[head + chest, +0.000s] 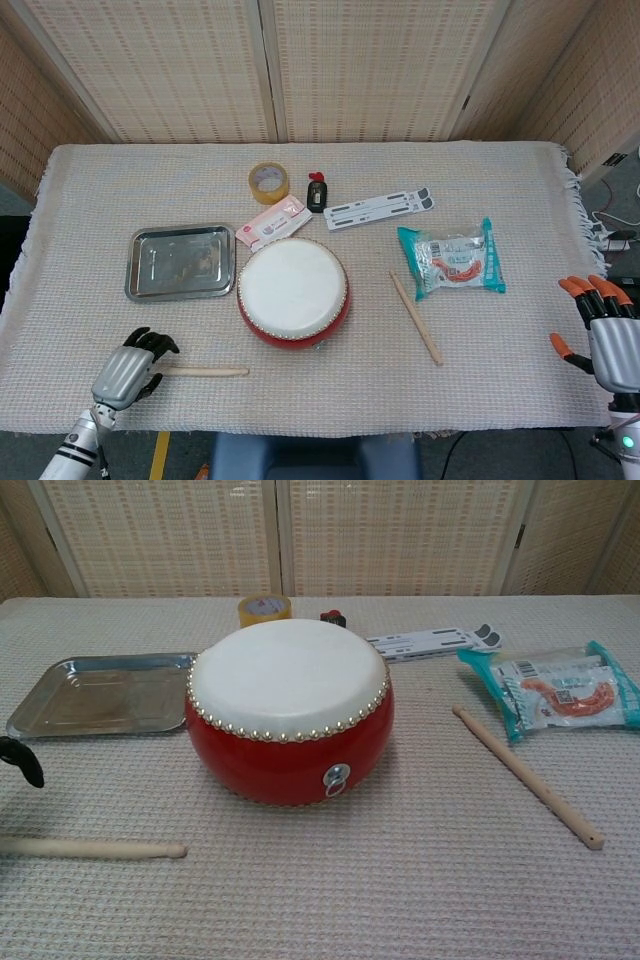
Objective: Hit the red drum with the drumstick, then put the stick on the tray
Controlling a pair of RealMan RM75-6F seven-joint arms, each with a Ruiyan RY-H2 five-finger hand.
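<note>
On beige woven cloth (pixel 500 350), your empty, curled left hand (pixel 127 369) hovers by the light, stiff wooden drumstick (pixel 195 371); grip its near-left end.

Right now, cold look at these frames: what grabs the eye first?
The red drum with its white skin, sitting mid-table, dominates both views. Next, two drumsticks: the left drumstick lies in front of the steel tray, and the right drumstick lies at an angle beside a snack packet. The left hand sits at the left stick's end, while the right hand hovers off the right table edge.
</note>
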